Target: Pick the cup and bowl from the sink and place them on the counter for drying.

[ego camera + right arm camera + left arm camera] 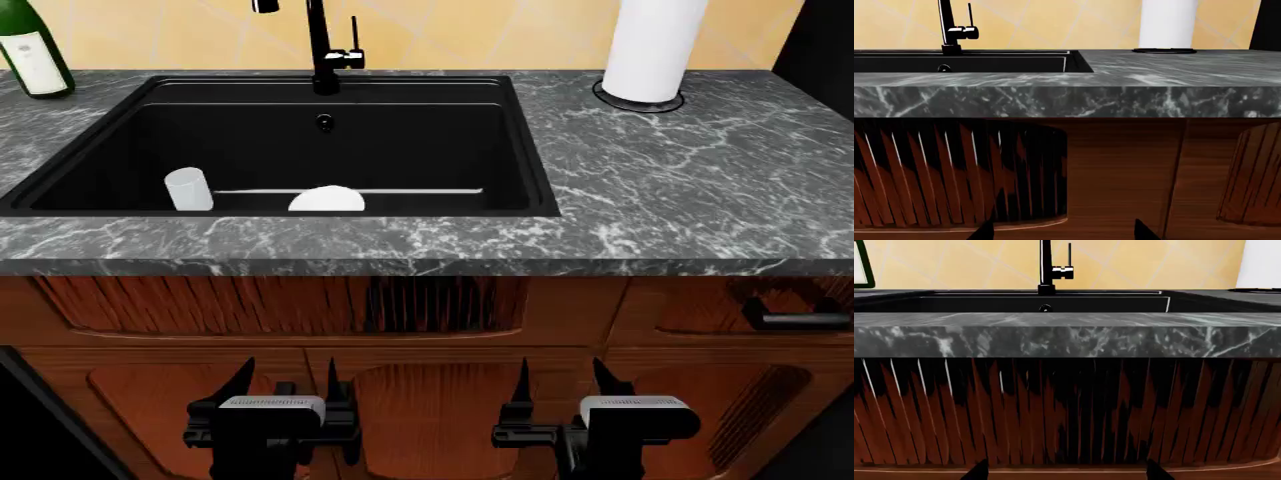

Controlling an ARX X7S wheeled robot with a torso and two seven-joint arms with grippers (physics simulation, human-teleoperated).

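Head view gives me the whole job at once, so I read it from the left. My left gripper [283, 408] hangs low in front of the brown wooden cabinets [441, 395], well below the counter edge, its two fingers spread and nothing between them.

Up in the large rectangular matte black sink [534, 170], the small translucent white tapered cup [188, 189] stands upright near the front wall, towards the basin's left side. I judge it light, thin-walled and smooth, so likely to slip or tip; I would close gently across its sides, near the middle, rather than pinch the rim.

Just right of it, apart from it, sits the plain white round shallow bowl [327, 199], partly hidden behind the sink's front lip. It looks stiff, a little heavier, and too wide to span, so I expect to take it by one edge, a finger inside and a finger outside.

Further right, my right gripper [559, 405] also hangs spread and empty before the cabinets. The dark grey veined marble counter [694, 190] to the right of the sink offers a landing place, short of the tall white paper towel roll [653, 45].
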